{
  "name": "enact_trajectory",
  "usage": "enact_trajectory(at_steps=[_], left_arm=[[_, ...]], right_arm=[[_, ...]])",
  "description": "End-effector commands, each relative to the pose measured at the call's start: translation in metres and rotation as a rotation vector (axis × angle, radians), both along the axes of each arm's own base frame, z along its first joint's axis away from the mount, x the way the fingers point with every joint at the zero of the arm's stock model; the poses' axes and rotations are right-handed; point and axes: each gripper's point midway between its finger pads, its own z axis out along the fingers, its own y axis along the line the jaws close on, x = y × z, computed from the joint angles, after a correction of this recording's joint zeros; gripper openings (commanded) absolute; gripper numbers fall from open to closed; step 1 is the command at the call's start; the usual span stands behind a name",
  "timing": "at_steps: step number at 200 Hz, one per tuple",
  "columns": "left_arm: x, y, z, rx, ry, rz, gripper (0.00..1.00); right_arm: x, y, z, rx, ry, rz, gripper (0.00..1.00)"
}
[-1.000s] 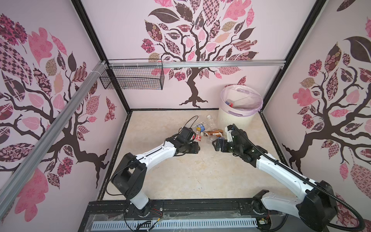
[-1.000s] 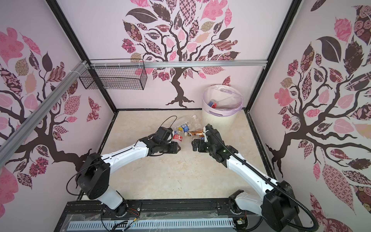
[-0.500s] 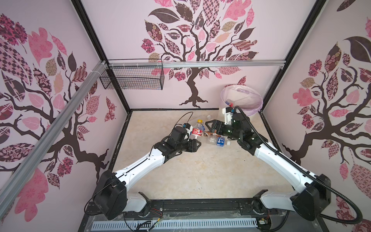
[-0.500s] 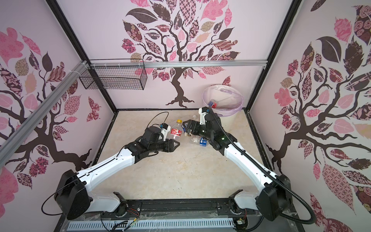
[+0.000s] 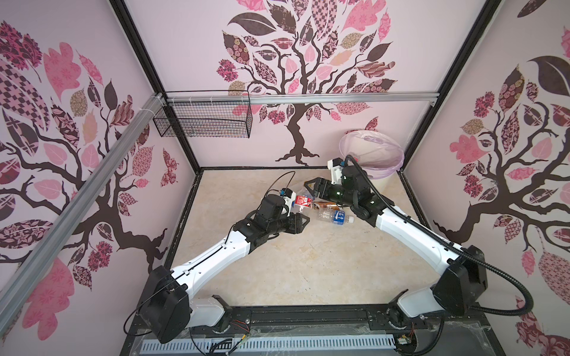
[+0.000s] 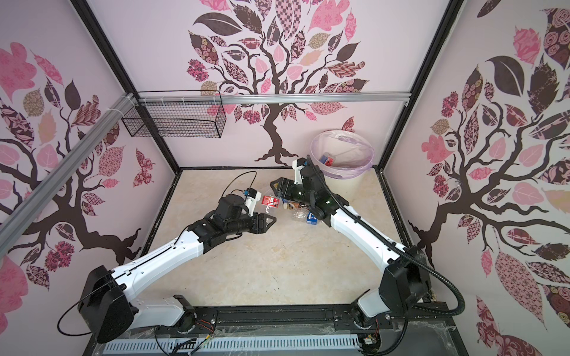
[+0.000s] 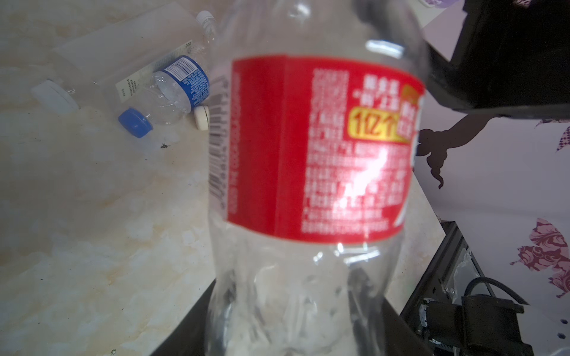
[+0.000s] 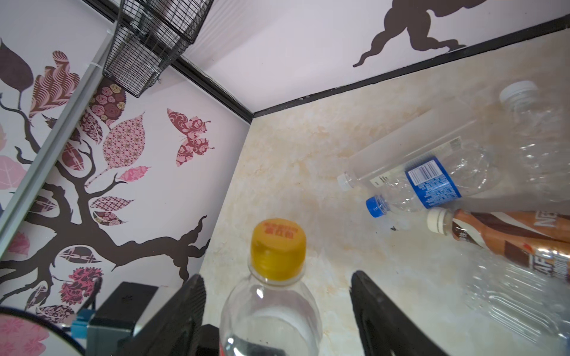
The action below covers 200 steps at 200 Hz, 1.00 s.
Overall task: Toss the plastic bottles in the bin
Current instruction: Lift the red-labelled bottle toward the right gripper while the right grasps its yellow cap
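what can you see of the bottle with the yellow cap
The bottle is clear, thin-looking plastic, seemingly empty, with a yellow screw cap and a red label printed in white beside a barcode. The left gripper clamps its lower body. The right gripper flanks its neck, fingers open, not touching.

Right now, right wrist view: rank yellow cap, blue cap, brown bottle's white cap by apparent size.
1. yellow cap (nearest the camera).
2-3. blue cap, brown bottle's white cap: look alike, unranked.
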Motion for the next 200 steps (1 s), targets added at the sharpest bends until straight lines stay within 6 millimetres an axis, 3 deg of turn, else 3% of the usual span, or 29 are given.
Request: enact_trajectory(at_steps=[1,35,141,175,200], left_arm=[[-0.005,0.000,0.002,-0.017,-0.022,-0.009,0.51],[-0.006,0.003,0.005,-0.018,-0.034,-0.001,0.51],[-0.006,0.003,0.002,-0.020,-0.028,0.003,0.55],[-0.005,0.004,0.003,-0.013,-0.034,0.008,0.63],[-0.003,0.007,0.007,0.003,-0.043,0.025,0.74]], right_arm=[[0.012,0.011,0.008,0.013,-0.016,0.005,0.71],[0.014,0.020,-0.001,-0.006,-0.007,0.014,0.65],[0.014,0.021,-0.014,-0.060,-0.009,0.024,0.29],[0.018,0.016,-0.007,-0.101,-0.045,0.009,0.27],[0.025,0.003,0.003,-0.177,-0.096,-0.035,0.26]])
